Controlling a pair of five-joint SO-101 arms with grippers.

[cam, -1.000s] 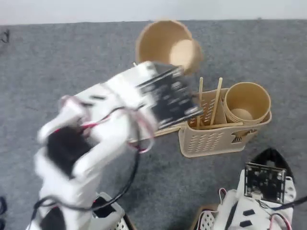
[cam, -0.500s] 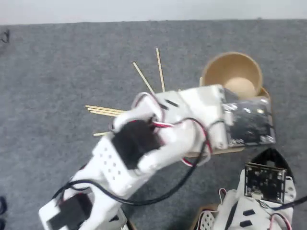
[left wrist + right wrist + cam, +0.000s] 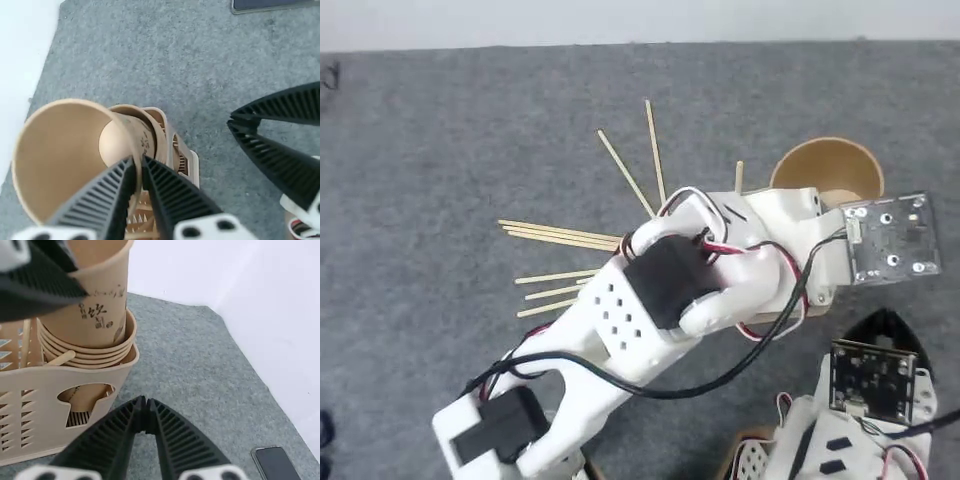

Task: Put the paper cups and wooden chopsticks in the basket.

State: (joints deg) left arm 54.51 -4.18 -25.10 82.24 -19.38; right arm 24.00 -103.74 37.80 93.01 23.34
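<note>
My left gripper (image 3: pixel 137 162) is shut on the rim of a tan paper cup (image 3: pixel 65 150), which hangs just over the stack of paper cups (image 3: pixel 90 350) in the beige basket (image 3: pixel 60 405). In the high view the left arm stretches across to the right and covers most of the basket, with the held cup (image 3: pixel 825 170) showing beyond it. Several wooden chopsticks (image 3: pixel 560 235) lie fanned on the grey carpet left of the arm; another (image 3: pixel 739 175) sticks up from the basket. My right gripper (image 3: pixel 145 420) is shut on nothing, well above the carpet on the near side of the basket.
A dark phone (image 3: pixel 272 462) lies on the carpet to the right of the basket, near the white wall. The right arm's base (image 3: pixel 875 400) sits at the near right edge. More chopsticks (image 3: pixel 550 290) lie close to the left arm's body.
The left arm has swung right with the cup, from the far middle of the carpet to above the basket's cup stack. The chopsticks on the carpet came into sight. The right arm kept still.
</note>
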